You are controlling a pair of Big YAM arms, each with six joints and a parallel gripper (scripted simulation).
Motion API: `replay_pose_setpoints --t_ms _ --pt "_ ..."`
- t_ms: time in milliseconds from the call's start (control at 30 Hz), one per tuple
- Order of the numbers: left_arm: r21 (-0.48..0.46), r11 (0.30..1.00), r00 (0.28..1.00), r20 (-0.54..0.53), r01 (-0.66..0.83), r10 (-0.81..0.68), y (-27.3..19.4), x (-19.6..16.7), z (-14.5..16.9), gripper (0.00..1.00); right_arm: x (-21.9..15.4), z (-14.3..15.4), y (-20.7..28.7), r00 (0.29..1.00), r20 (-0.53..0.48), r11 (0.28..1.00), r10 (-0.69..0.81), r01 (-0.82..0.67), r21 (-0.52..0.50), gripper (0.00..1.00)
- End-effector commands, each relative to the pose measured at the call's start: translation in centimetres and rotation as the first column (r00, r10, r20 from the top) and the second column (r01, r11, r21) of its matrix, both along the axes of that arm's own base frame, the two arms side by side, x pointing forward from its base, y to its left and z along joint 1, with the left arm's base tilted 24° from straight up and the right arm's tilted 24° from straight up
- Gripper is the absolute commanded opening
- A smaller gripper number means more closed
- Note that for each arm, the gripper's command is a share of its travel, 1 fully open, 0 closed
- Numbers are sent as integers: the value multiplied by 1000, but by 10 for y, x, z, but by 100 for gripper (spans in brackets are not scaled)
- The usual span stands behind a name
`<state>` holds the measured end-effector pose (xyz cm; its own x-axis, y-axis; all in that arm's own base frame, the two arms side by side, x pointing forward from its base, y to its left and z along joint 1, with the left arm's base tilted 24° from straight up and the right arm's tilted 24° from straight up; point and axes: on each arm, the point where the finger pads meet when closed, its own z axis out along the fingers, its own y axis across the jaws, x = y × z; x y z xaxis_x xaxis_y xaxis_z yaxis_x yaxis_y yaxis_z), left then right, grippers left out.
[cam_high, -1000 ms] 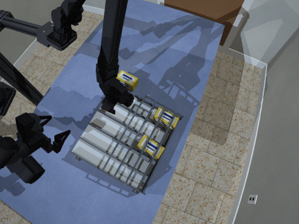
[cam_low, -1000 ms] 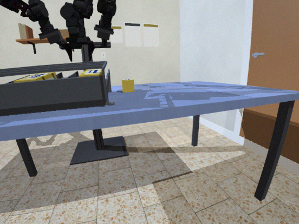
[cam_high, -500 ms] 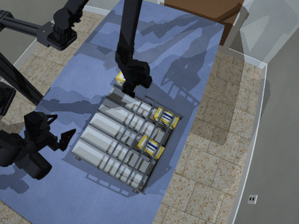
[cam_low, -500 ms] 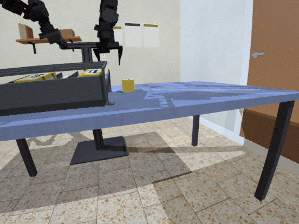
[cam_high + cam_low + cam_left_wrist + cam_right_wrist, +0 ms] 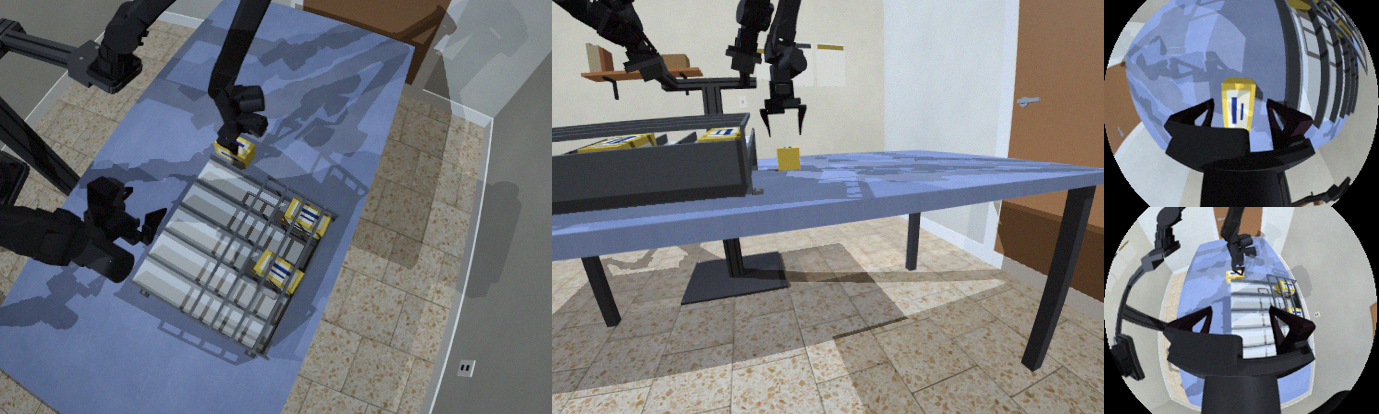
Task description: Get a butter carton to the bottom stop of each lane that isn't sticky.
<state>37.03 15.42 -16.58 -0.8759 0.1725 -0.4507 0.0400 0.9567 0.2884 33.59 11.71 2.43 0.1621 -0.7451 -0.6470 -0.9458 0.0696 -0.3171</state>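
The grey shelf (image 5: 167, 287) (image 5: 652, 175) has five lanes under a bar frame. One yellow butter carton (image 5: 295, 210) (image 5: 719, 134) (image 5: 1286, 287) sits in the lane nearest the door side, at its low end by the stop. A second carton (image 5: 265, 264) (image 5: 617, 143) sits in the middle lane, at or close to the stop. The third carton (image 5: 245, 158) (image 5: 788, 159) (image 5: 1239, 83) (image 5: 1230, 277) stands on the table beside the shelf's high-end corner. My left gripper (image 5: 785, 134) (image 5: 1240, 102) is open above it, fingers on either side, not touching. My right gripper (image 5: 147, 201) (image 5: 1241, 309) is open and empty, off the shelf's high end.
The bar frame (image 5: 220, 260) covers the lower half of the lanes; their upper halves are uncovered. Low dividers separate the lanes. The blue table (image 5: 165, 120) (image 5: 902, 175) extends past the third carton toward the door. The left arm reaches in from above that carton.
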Motion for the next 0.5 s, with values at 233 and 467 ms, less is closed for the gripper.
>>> replay_pose_setpoints --t_ms 233,467 --pt "-20 1000 999 -29 23 -24 12 -51 -32 91 5 -41 75 999 30 998 -27 25 62 100" --pt "-22 999 999 -29 25 -26 11 -52 -32 91 -11 -57 105 999 33 995 -21 17 99 100"
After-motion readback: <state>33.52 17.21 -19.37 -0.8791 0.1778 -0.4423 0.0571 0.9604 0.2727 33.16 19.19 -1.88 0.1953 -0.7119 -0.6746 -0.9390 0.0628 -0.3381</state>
